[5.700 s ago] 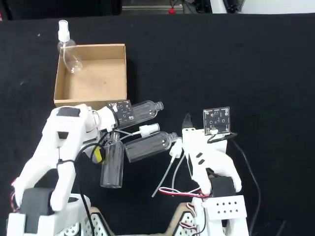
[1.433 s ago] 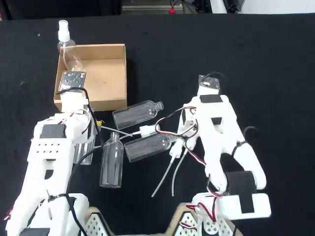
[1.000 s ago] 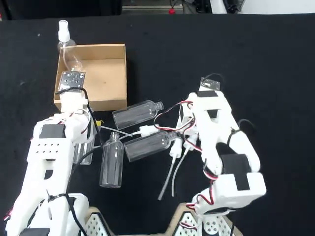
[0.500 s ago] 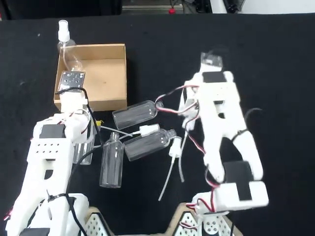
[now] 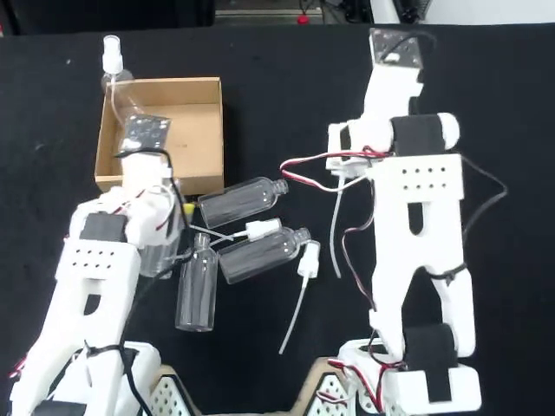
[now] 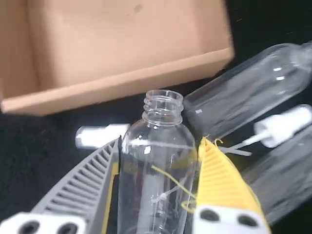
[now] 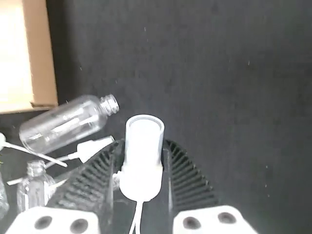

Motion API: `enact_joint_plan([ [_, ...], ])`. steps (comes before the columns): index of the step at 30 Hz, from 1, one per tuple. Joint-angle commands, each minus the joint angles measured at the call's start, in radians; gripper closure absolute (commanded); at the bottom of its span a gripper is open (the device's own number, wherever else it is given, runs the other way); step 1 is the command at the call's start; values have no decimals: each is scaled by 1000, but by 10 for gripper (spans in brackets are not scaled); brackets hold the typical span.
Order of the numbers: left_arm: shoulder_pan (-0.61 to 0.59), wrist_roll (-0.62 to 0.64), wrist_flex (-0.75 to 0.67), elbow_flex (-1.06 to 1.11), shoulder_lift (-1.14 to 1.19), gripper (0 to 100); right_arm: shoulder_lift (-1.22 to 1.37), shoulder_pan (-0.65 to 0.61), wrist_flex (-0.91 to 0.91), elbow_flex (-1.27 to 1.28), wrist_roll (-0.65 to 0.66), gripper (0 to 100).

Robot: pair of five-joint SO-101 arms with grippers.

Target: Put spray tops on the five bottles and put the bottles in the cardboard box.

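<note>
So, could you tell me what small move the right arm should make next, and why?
Probably swing the right gripper across toward the left gripper and line its spray top up over the open neck. The right one grips a spray top, and the left one grips an uncapped bottle.

I'm working in what looks like a robotics lab: a black-draped tabletop, my white plastic left arm and right arm trailing bare red wiring, and dark equipment crowded at 12 o'clock.

Base of bottle beyond left wrist view's edge
</note>
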Motion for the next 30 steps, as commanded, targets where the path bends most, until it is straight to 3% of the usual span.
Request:
enact_joint_plan([
  [1, 64, 5, -9, -102, -35, 812, -54, 5, 11, -96, 3, 987],
  [9, 62, 0, 155, -127, -368, 812, -54, 5, 11, -182, 2, 987],
  [14, 76, 6, -58, 42, -628, 812, -56, 5, 28, -252, 2, 987],
  [24, 364, 6, -439, 530, -1120, 812, -50, 6, 161, -601, 2, 987],
  [30, 417, 6, -522, 624, -1114, 812, -48, 5, 157, -731, 2, 987],
])
